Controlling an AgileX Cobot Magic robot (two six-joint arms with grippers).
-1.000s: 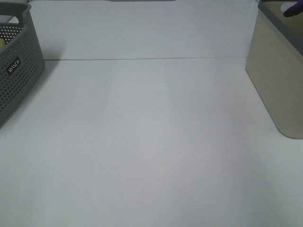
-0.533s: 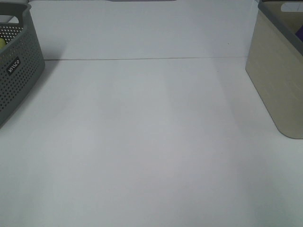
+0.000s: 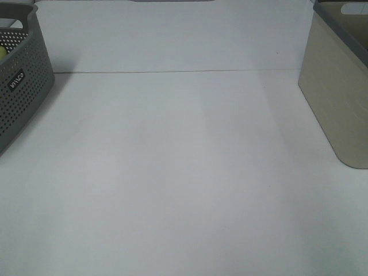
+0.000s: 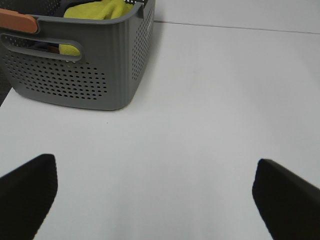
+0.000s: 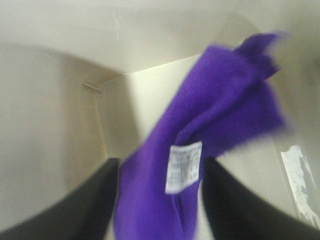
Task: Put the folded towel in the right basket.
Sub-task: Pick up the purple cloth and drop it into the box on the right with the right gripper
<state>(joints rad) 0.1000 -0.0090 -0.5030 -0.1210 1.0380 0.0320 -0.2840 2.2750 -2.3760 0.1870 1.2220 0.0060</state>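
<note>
The folded towel (image 5: 220,100) is purple with a white label. It shows only in the right wrist view, hanging between the fingers of my right gripper (image 5: 160,212), which is shut on it inside the beige right basket (image 5: 55,125). In the exterior high view the right basket (image 3: 339,103) stands at the right edge, and neither the towel nor either gripper shows there. My left gripper (image 4: 160,200) is open and empty above the bare white table (image 4: 210,100).
A grey perforated basket (image 3: 23,86) stands at the left edge of the table. In the left wrist view this basket (image 4: 75,75) holds a yellow cloth (image 4: 95,9) and has an orange piece (image 4: 17,21) on its rim.
The purple towel showed above the right basket's rim, then lower at the frame's edge. Now it is out of the exterior high view.
</note>
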